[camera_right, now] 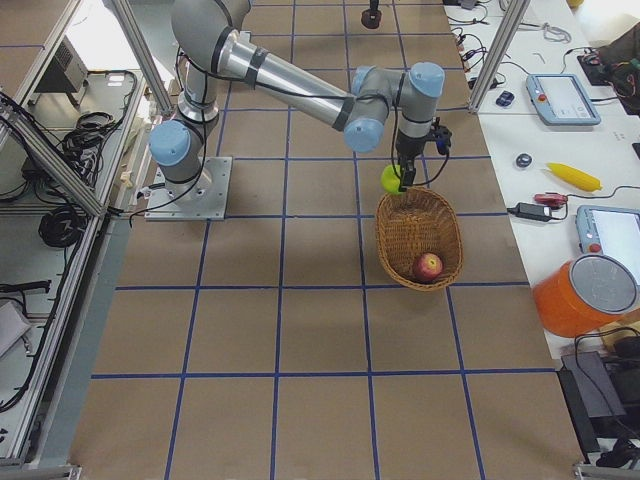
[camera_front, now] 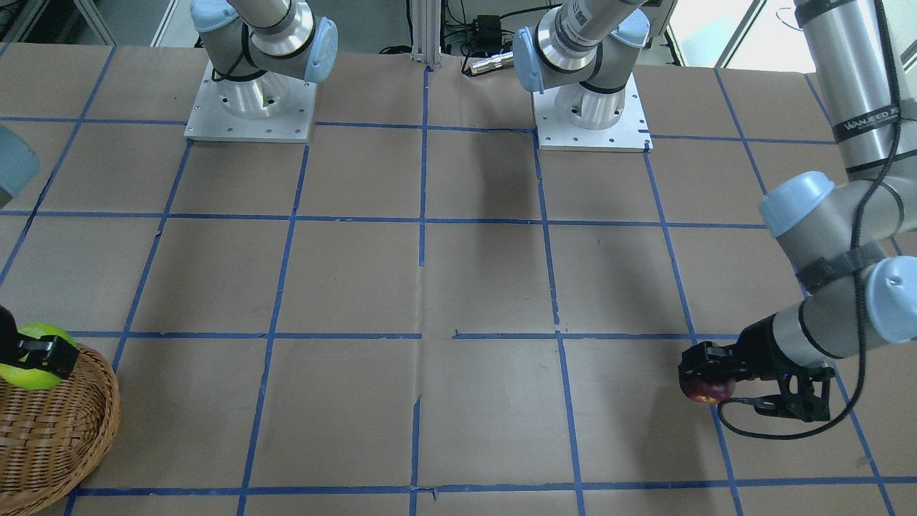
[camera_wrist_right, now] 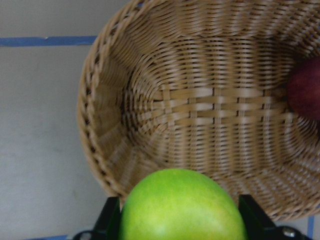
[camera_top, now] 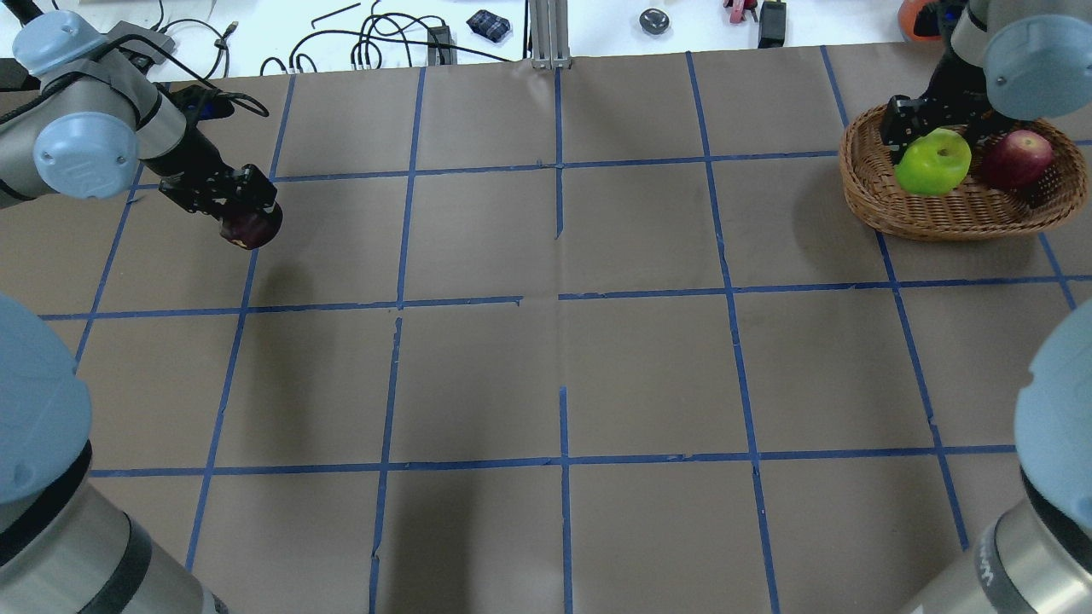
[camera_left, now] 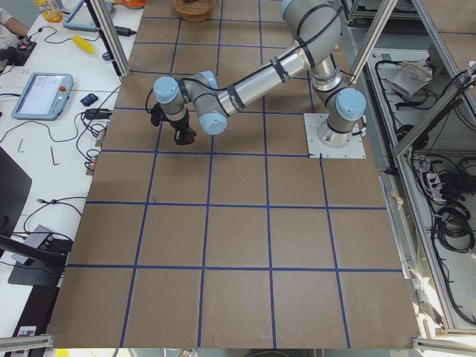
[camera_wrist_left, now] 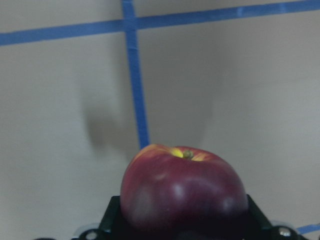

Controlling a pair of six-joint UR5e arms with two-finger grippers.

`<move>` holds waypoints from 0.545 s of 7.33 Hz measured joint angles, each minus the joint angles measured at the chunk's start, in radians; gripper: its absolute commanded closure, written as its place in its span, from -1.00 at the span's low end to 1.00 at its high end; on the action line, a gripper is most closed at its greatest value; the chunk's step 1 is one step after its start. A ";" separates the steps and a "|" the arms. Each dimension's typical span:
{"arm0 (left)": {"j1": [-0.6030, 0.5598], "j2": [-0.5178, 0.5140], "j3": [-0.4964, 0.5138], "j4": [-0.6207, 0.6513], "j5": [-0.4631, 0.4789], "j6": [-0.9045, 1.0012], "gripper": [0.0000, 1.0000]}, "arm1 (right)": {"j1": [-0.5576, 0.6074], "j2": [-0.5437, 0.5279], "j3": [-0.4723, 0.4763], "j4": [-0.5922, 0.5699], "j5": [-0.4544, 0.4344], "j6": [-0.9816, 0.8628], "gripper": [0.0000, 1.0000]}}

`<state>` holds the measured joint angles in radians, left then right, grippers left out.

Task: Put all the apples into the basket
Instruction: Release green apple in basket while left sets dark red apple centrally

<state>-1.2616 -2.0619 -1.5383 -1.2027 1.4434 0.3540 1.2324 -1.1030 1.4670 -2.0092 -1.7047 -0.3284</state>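
Over the basket (camera_top: pixel 938 220) rim we noted right fingers (camera_front: pixel 49 356) grasping green apple (camera_top: pixel 932 162); left fingers (camera_front: pixel 701 358), grasping maroon apple (camera_top: pixel 252 230), well apart.

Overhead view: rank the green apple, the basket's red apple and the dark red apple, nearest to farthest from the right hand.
1. green apple: gripped in the right hand, at the basket's left end.
2. red apple: lying in the basket, toward its right end.
3. dark red apple: far left of the table, held by the left hand.
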 measured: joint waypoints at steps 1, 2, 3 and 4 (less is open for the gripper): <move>-0.076 0.027 -0.019 0.000 0.001 -0.149 0.49 | -0.033 0.050 -0.001 -0.085 -0.003 -0.075 1.00; -0.159 0.044 -0.030 0.003 -0.001 -0.309 0.49 | -0.060 0.091 -0.004 -0.163 -0.007 -0.141 1.00; -0.245 0.052 -0.036 0.009 -0.005 -0.475 0.49 | -0.079 0.116 -0.004 -0.206 -0.008 -0.183 1.00; -0.336 0.048 -0.038 0.015 -0.005 -0.649 0.49 | -0.088 0.133 -0.003 -0.227 -0.008 -0.202 0.98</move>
<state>-1.5976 -2.0139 -1.5766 -1.1874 1.4386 -0.2953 1.1442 -0.9698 1.4638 -2.2363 -1.7132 -0.5308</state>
